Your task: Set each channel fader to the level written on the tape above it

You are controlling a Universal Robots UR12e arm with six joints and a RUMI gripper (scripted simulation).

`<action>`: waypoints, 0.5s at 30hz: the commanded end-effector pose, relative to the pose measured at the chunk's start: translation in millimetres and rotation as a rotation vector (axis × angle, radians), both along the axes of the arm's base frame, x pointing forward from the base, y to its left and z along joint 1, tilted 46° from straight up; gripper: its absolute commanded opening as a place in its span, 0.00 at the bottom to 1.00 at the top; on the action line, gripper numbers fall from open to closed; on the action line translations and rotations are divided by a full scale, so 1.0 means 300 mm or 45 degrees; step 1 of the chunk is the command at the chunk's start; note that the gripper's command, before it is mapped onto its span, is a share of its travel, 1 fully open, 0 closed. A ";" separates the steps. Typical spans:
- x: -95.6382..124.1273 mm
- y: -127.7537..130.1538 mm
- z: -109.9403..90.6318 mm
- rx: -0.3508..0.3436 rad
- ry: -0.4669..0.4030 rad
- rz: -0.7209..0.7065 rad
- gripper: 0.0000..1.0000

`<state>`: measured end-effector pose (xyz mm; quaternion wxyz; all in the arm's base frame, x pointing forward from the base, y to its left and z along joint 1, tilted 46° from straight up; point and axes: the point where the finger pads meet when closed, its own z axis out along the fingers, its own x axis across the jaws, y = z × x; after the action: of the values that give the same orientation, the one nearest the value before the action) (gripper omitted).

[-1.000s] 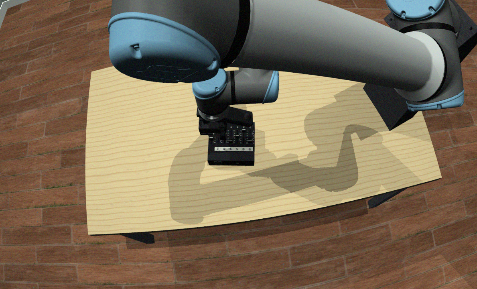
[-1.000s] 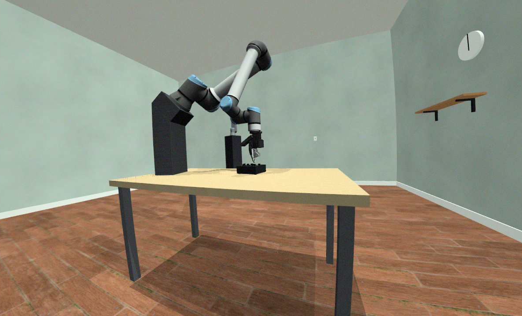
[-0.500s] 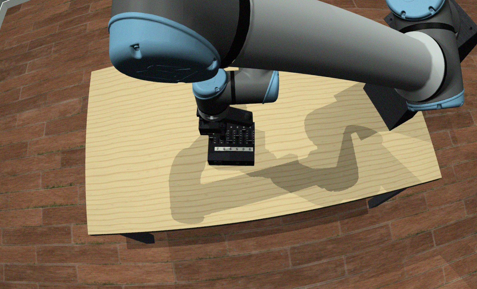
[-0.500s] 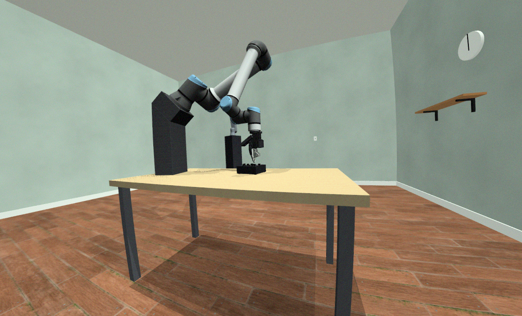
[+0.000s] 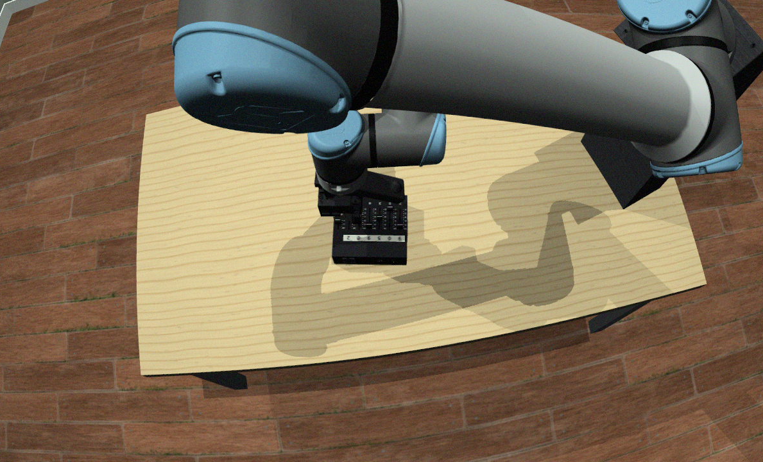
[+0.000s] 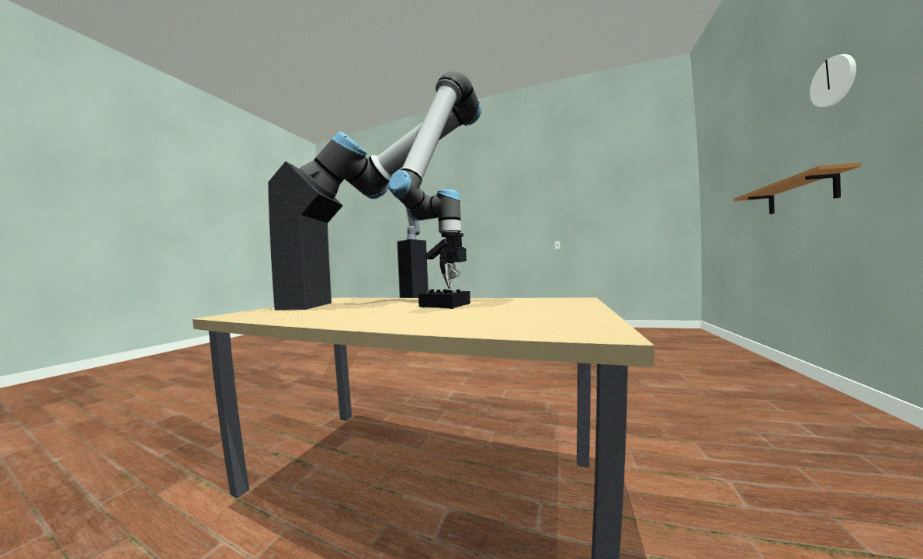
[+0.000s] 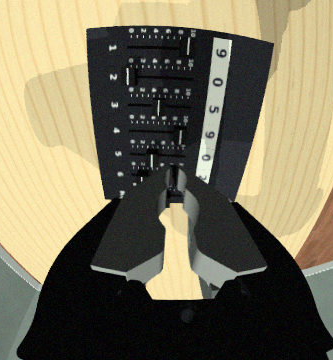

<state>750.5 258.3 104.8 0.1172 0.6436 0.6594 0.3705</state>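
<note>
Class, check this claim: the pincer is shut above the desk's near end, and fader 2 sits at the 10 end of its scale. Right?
Not quite. In the wrist view fader 2 sits at the 0 end of its scale. The pincer is indeed shut over the desk's near end.

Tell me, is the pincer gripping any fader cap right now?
No. The pincer is shut and holds nothing; its closed tips sit low over the lighting desk, near its closest faders.

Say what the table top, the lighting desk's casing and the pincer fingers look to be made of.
Table top: pale wood, matte, wavy grain lines.
Lighting desk casing: black, matte, probably plastic or painted metal; no grain or shine.
Fingers of the shut pincer: grey, smooth, faceted, likely metal or hard plastic.
</note>
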 end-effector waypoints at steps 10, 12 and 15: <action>0.016 0.009 -0.016 0.000 -0.001 0.000 0.00; 0.018 0.010 -0.018 0.000 -0.001 0.000 0.00; 0.020 0.011 -0.021 0.000 -0.001 0.000 0.00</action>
<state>755.7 261.1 99.0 0.1172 0.6436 0.6594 0.3705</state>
